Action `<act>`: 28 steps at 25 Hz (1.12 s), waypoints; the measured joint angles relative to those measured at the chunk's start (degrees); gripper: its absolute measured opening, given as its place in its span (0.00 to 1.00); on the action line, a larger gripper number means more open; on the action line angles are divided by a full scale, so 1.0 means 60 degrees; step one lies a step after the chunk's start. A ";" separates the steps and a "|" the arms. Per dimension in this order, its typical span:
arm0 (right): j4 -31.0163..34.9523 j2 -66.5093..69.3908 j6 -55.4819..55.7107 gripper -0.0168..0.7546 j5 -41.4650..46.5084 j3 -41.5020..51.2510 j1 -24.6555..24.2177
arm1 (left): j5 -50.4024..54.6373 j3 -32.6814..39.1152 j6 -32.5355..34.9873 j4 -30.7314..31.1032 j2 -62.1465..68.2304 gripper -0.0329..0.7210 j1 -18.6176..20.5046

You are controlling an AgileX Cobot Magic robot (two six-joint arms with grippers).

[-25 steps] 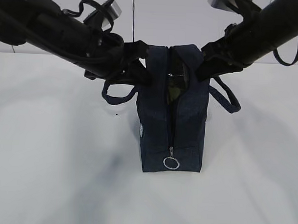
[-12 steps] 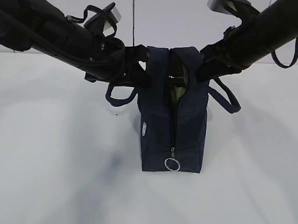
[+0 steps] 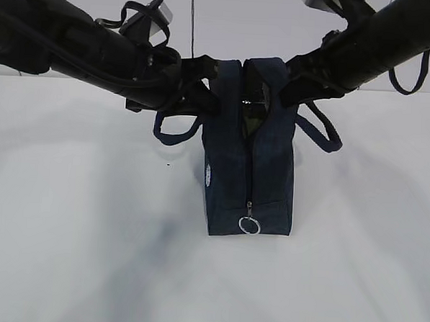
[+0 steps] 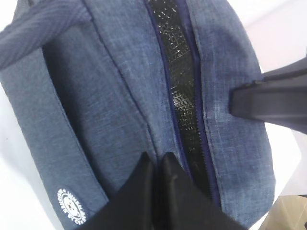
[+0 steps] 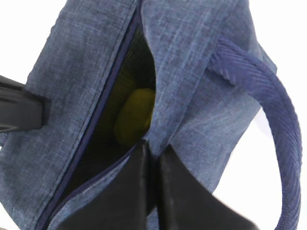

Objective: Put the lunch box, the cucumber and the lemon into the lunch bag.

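The lunch bag is found standing upright at the centre of the exterior frame, its base on the white tabletop. Its zipper is seen open along the top and down most of the near end, with the silver ring pull hanging low on that end. One loop handle droops on the left of the bag, the other on the right.

The left end effector is observed at the lower centre of the left wrist frame, its jaws pressed together on a fold of the bag's fabric beside the zipper opening. The white round logo is seen at the lower left of that frame.

The right end effector is noted at the lower centre of the right wrist frame, likewise closed, pinching the bag's edge at the opening. Through the gap, the lemon is seen inside the bag, just above the jaws.

The lunch box and the cucumber cannot be made out in any frame; a faint greenish patch shows inside the opening in the exterior frame, but it cannot be identified.
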 joint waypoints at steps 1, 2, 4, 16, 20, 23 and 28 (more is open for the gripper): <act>0.0077 0.0000 -0.0014 0.05 -0.0018 0.0000 0.0000 | -0.0027 0.0000 0.0152 -0.0168 0.0000 0.04 0.0000; 0.0173 0.0000 -0.0083 0.05 -0.0040 0.0000 0.0000 | -0.0067 0.0000 0.0290 -0.0313 0.0000 0.04 0.0000; 0.0360 0.0020 -0.0184 0.05 -0.0074 0.0000 0.0000 | -0.0091 0.0000 0.0486 -0.0513 0.0000 0.04 0.0000; 0.0465 0.0020 -0.0288 0.10 -0.0082 0.0000 0.0000 | -0.0113 0.0000 0.0736 -0.0606 0.0042 0.04 0.0000; 0.0616 0.0020 -0.0473 0.30 -0.0082 0.0000 0.0000 | -0.0136 0.0000 0.0736 -0.0641 0.0066 0.04 0.0000; 0.0652 0.0020 -0.0508 0.43 0.0119 0.0000 0.0000 | -0.0136 0.0000 0.0736 -0.0635 0.0084 0.04 0.0000; 0.0652 0.0020 -0.0671 0.47 0.0717 -0.0157 0.0000 | -0.0136 0.0000 0.0736 -0.0635 0.0084 0.04 0.0000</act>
